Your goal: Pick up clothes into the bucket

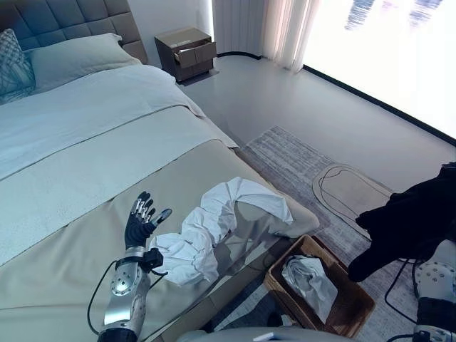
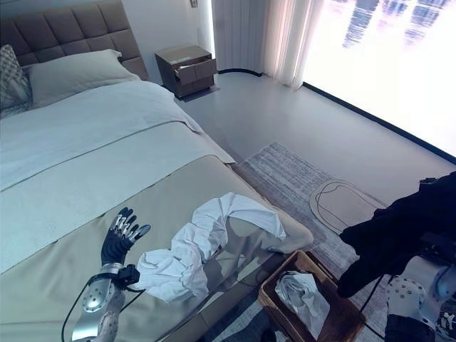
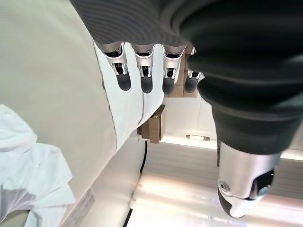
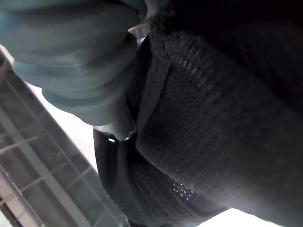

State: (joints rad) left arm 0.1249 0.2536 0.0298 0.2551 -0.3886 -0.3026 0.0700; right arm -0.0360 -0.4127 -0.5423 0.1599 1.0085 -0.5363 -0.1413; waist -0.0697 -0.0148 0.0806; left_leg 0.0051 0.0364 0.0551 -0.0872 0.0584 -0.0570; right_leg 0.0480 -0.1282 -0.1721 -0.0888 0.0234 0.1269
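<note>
A crumpled white garment [image 1: 211, 229] lies on the beige cover near the bed's foot edge. My left hand [image 1: 140, 221] is raised just left of it, open with straight fingers [image 3: 146, 78], holding nothing. On the floor below the bed's edge stands a brown wicker basket [image 1: 354, 308] with a pale grey-white cloth [image 1: 311, 281] in it. At the far right a black knit garment [image 1: 413, 221] hangs in the air above and to the right of the basket. It drapes over my right hand [image 4: 80, 56] and hides what lies past the ribbed cover.
The bed [image 1: 85, 164] fills the left, with pillows [image 1: 68, 57] at its head. A brown nightstand [image 1: 187, 51] stands beyond it. A grey rug [image 1: 299, 164] and an oval mat [image 1: 349, 189] lie on the floor beside the basket. Curtains [image 1: 278, 28] hang at the window.
</note>
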